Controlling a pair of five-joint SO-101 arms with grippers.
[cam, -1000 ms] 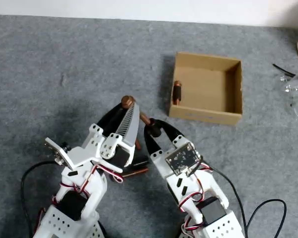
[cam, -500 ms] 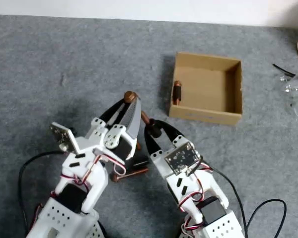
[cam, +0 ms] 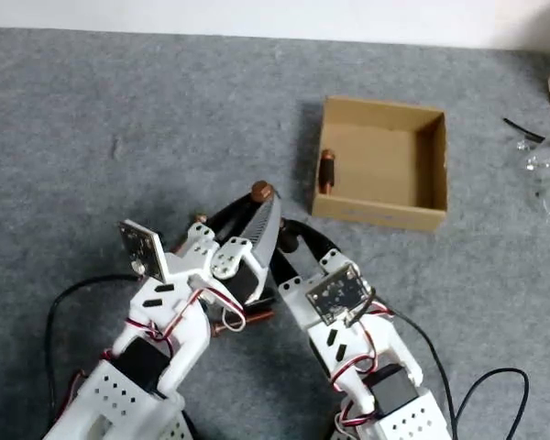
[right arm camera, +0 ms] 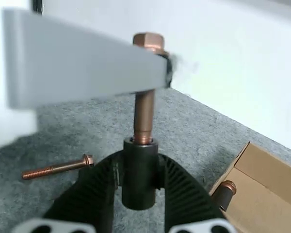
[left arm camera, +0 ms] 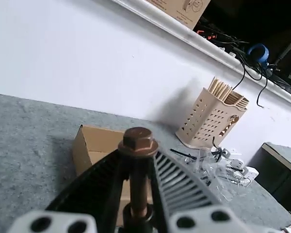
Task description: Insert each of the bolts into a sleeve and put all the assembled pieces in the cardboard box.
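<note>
My right gripper is clamped round the black sleeve, upright; the left gripper pinches the bolt under its head, tip at the sleeve's mouth; rigid, slick metal, I judge, so grip mid-shank; beyond, a spare bolt, then the cardboard box.

Bolt tip hid in sleeve (neck bhd blurry finger).

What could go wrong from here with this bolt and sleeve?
1. The bolt has only its tip in the sleeve; any tilt between left claw and right claw might jam it or pry the sleeve loose.
2. The arms sit crowded together, so a claw could knock the loose bolt lying beside them.
</note>
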